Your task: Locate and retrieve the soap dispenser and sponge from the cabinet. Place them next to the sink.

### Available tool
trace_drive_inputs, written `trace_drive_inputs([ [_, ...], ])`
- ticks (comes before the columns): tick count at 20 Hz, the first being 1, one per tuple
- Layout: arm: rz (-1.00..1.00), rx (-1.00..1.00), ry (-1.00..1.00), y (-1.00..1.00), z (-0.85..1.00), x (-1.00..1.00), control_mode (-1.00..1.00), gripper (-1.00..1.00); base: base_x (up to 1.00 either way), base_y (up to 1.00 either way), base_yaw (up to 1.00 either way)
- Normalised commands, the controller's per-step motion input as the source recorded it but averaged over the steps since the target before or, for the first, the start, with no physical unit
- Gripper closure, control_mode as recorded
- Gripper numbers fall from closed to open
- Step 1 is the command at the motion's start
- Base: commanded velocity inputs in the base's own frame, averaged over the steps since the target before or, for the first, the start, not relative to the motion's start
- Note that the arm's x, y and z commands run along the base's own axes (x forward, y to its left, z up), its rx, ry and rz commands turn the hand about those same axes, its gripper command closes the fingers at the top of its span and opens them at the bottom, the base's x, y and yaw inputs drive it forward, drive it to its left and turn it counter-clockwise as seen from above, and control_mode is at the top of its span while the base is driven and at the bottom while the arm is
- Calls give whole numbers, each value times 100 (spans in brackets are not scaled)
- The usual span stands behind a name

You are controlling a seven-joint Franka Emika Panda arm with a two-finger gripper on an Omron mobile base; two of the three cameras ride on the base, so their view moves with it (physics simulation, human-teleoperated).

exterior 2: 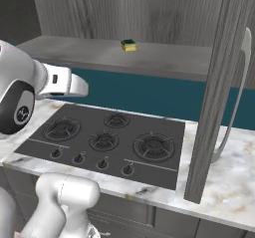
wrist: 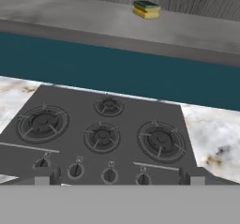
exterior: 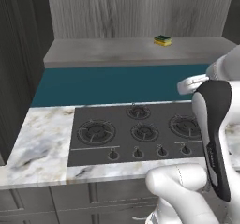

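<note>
The cabinet (exterior: 136, 12) spans the top of the left base view, its open door (exterior 2: 219, 82) standing edge-on at the right of the right base view. Its light grey shelf (exterior: 103, 52) carries the sponge (exterior: 162, 40), upper right of centre, lying flat and alone near the back wall. Below, the marble counter (exterior: 42, 134) holds a black stovetop (exterior: 136, 134) at mid-frame. The white arm (exterior: 215, 124) rises at lower right, hand seen against the blue backsplash. The fingers (wrist: 119, 177) stand wide apart at the bottom of the hand view, holding nothing
</note>
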Motion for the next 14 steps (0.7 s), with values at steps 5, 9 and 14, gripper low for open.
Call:
trace_drive_inputs([
  [5,2,0,0,-13,57,0,-100,-100,0,0,0],
  [9,0,0,0,-18,46,8,-100,-100,0,0,0],
  [14,0,1,0,-10,11,46,-100,-100,0,0,0],
])
